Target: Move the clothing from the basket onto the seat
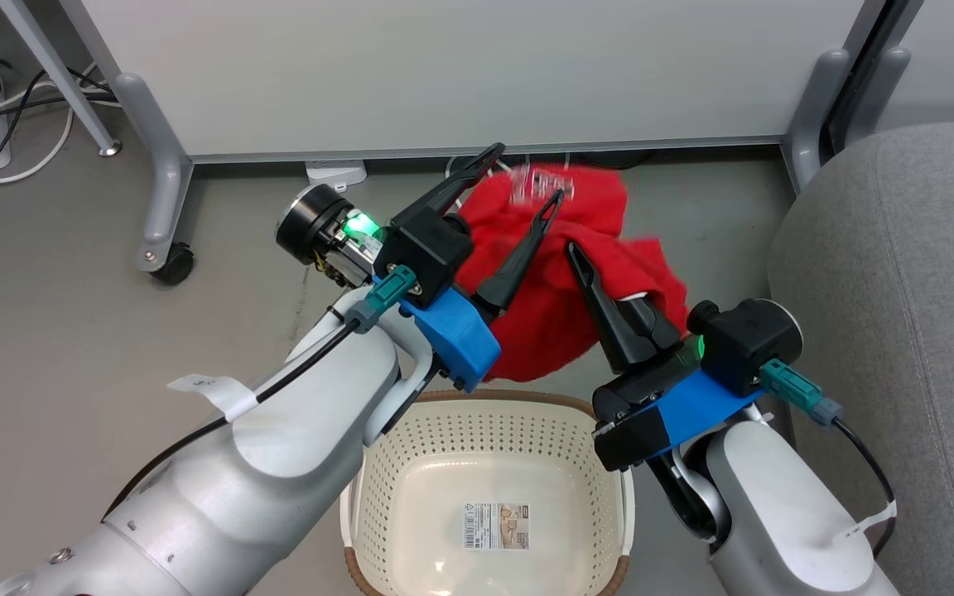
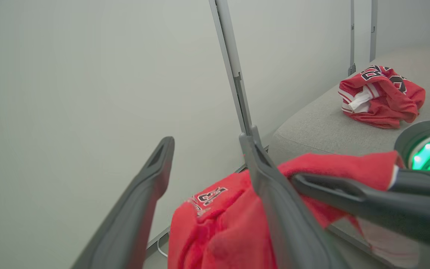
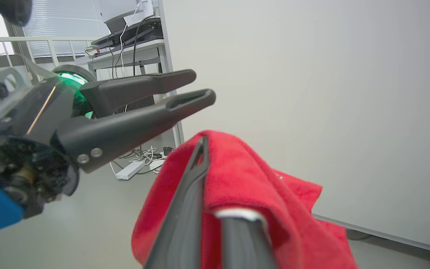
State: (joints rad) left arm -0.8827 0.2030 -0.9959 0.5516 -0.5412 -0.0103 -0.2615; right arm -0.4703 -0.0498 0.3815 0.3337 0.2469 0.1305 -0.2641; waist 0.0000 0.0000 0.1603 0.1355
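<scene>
While the basket (image 1: pixel 444 447) sits empty low in the head view, below and behind both end effectors on the robot's side, only a label sticker (image 1: pixel 497 526) shows on its inside bottom. Right end effector (image 1: pixel 574 251): fingers together, clamped on a plain red garment (image 1: pixel 560 314) with small white print. The cloth drapes over its fingers and hangs down in the air past the basket's far rim. Left end effector (image 1: pixel 528 172): fingers wide apart, nothing pinched. One finger lies across the front of the same garment, the other is out past the cloth's left edge. It sits just left of the right end effector, tips near each other. Light grey seat (image 2: pixel 319 127) is off to the right of the right end effector. A red jersey (image 2: pixel 381 97) with white stripe trim and dark letters lies bunched on it, well apart from both end effectors. Pale partition panel (image 1: pixel 460 74) stands beyond the fingertips on the grey floor (image 1: pixel 71 314).
</scene>
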